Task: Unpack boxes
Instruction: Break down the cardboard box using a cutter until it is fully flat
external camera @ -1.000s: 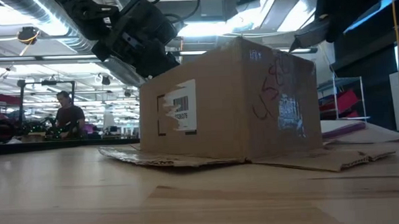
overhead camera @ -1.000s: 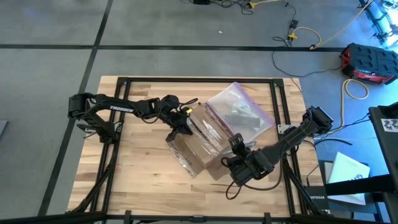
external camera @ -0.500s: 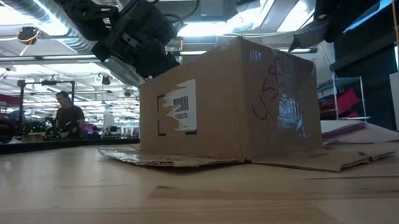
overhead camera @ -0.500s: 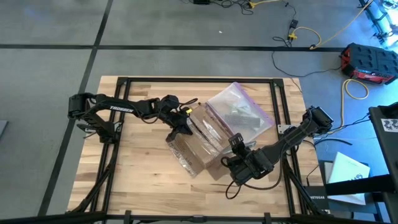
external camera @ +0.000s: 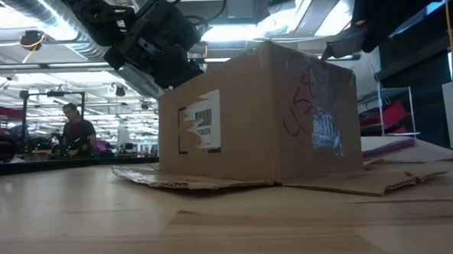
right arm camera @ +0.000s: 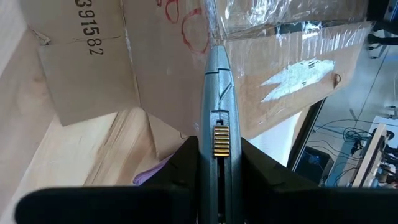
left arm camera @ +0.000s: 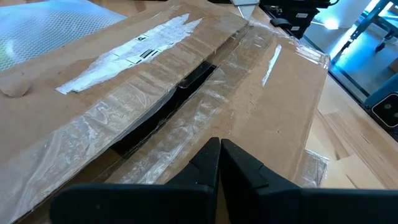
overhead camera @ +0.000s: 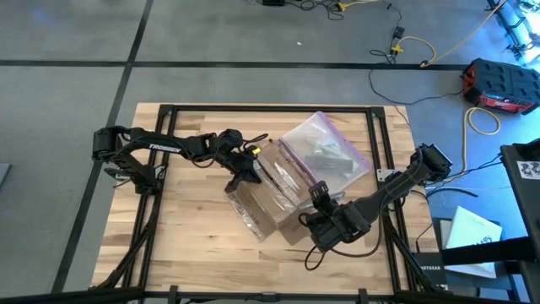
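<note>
From above, the box (overhead camera: 268, 196) sits mid-bench (overhead camera: 181, 241), left claw (overhead camera: 251, 176) pinched closed at its top. Low down, its barcode label (external camera: 203, 130) faces us. The right claw (right arm camera: 217, 163) grips a grey knife (right arm camera: 217, 99), tip against the box's corner.

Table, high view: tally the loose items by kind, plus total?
Cardboard box, taped top: 1
Clear plastic bag with purple edge: 1
Grey knife-like tool, held in the right gripper: 1
Total: 3
</note>
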Tool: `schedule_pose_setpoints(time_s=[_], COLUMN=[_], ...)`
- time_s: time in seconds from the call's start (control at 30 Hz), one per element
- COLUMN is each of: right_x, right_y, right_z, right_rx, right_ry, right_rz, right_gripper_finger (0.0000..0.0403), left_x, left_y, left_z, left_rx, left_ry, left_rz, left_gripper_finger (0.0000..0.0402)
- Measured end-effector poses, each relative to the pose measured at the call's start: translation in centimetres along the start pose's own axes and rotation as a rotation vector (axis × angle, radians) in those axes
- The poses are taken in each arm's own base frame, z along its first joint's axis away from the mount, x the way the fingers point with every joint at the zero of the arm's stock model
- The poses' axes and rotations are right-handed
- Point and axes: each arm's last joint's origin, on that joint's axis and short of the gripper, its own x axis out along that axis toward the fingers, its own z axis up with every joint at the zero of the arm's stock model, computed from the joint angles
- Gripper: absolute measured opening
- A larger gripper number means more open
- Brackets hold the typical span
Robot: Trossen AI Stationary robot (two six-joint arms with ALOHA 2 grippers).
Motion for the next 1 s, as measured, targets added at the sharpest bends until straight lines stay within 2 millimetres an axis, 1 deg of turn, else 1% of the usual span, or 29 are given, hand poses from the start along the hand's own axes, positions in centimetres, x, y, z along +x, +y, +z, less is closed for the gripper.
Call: schedule_pose_setpoints(time_s=[0.77, 0.9, 1.0], right_x=[0.31, 0.31, 0.31], right_y=[-0.33, -0.33, -0.32], right_z=[0.57, 0.54, 0.43], right_rx=[0.037, 0.034, -0.002], right_ry=[-0.041, -0.039, -0.029], right_rz=[-0.007, -0.007, -0.007], right_gripper_finger=[0.0055, 0.0055, 0.0055], left_x=[-0.01, -0.01, -0.01], left_y=[0.02, 0.02, 0.03], left_z=[-0.03, -0.02, 0.00], left_rx=[0.015, 0.010, 0.010], left_ry=[0.002, 0.001, 0.001], left_rz=[0.002, 0.003, 0.005], left_gripper_finger=[0.0000, 0.0000, 0.0000])
